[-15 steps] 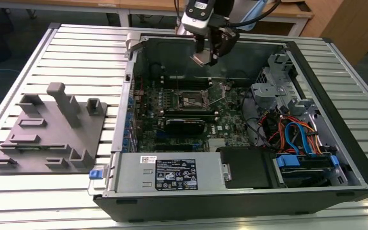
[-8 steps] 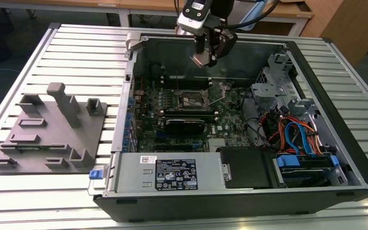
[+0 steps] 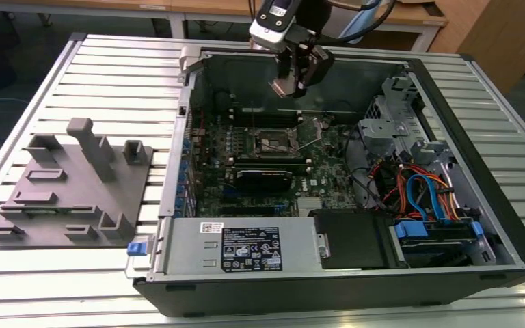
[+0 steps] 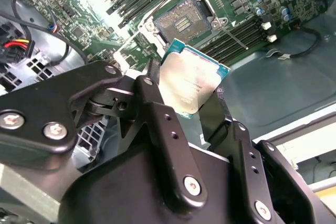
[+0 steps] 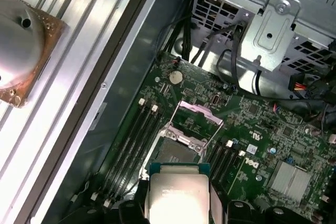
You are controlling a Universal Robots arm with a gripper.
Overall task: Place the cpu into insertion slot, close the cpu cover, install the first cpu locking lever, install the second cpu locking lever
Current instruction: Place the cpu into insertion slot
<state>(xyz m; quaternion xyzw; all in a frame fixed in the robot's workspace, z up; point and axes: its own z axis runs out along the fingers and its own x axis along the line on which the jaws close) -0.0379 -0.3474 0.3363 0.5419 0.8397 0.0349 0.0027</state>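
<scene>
My gripper [image 3: 292, 83] hangs above the back of the open computer case, holding the cpu [image 4: 192, 81]. The chip is a pale silvery square with a green edge, pinched between two black fingers [image 4: 157, 109]. It also shows in the first wrist view, the cpu [image 5: 175, 199] sitting a little way above the motherboard. The insertion slot [image 5: 176, 153] lies bare below it, a dark square with a silvery rim; in the second wrist view the insertion slot [image 4: 181, 19] shows its contact field. The cpu cover [image 5: 198, 120] stands tilted open at the slot's right edge in the exterior view.
Memory slots [image 5: 130, 139] run beside the socket. A metal drive cage [image 3: 392, 116] and coloured cables [image 3: 418, 193] fill the case on the exterior view's right. A power supply [image 3: 244, 247] sits at the front. A grey fixture [image 3: 71, 186] and a robot arm's base rest on the slatted table.
</scene>
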